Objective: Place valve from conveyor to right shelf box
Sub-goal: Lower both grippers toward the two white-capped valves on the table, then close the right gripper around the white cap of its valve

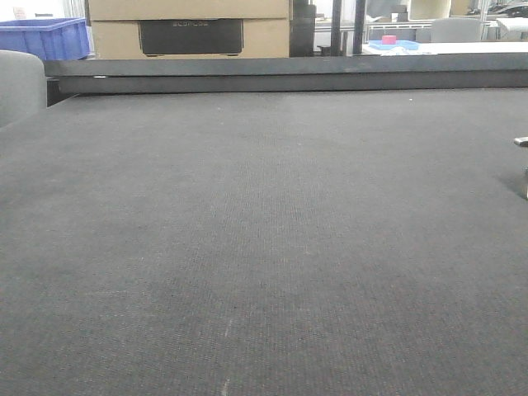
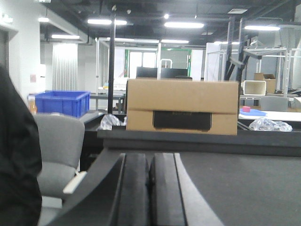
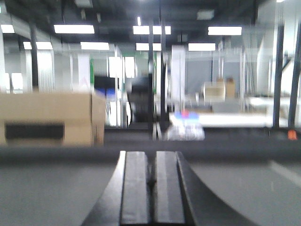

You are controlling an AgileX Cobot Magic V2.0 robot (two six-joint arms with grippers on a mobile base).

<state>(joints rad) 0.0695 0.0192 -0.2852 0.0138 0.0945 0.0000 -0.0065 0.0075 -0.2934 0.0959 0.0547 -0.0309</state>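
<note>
The left end effector (image 2: 150, 162) and right end effector (image 3: 151, 157) were closed, empty, and held low over the conveyor bench (image 1: 247, 247), presumably awaiting a part. No valve was identifiable; only a metal fragment (image 1: 521, 142) showed at the front view's right edge.

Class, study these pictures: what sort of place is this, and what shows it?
Probably a factory or warehouse floor: a wide dark grey woven conveyor belt, a tan cardboard box with a black panel, a blue plastic crate and long ceiling strip lights.
</note>
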